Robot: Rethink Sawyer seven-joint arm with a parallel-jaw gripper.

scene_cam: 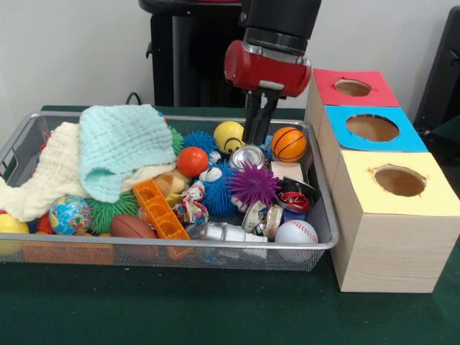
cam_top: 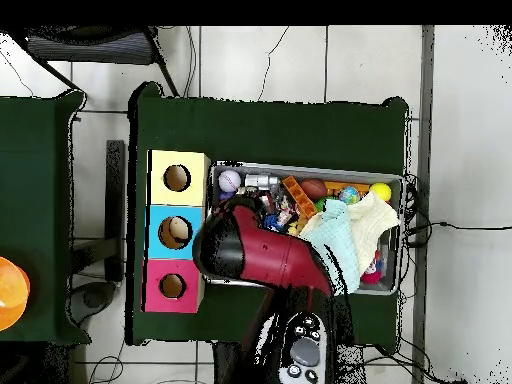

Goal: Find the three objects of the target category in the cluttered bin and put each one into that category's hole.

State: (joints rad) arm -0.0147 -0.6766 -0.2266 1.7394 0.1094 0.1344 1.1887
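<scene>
The wire mesh bin [scene_cam: 144, 244] is full of clutter. My gripper [scene_cam: 257, 136] hangs from the red arm head [scene_cam: 267, 68] into the bin's far right part. It is between a yellow smiley ball [scene_cam: 228, 135] and a small basketball [scene_cam: 288, 144], just above a silver can [scene_cam: 248, 156], its tips in view. A purple spiky ball [scene_cam: 253, 185], a baseball [scene_cam: 296, 231], a football [scene_cam: 131, 227] and an orange ball [scene_cam: 192, 161] lie nearby. In the overhead view the arm [cam_top: 260, 250] covers the gripper and the bin's [cam_top: 300, 167] part next to the boxes.
Three wooden boxes with holes stand right of the bin: red top [scene_cam: 352, 88], blue top [scene_cam: 374, 128], yellow top [scene_cam: 399, 181]. A mint cloth [scene_cam: 118, 147] and a cream cloth [scene_cam: 43, 180] cover the bin's left half. An orange block [scene_cam: 159, 208] and a globe ball [scene_cam: 70, 214] lie in front.
</scene>
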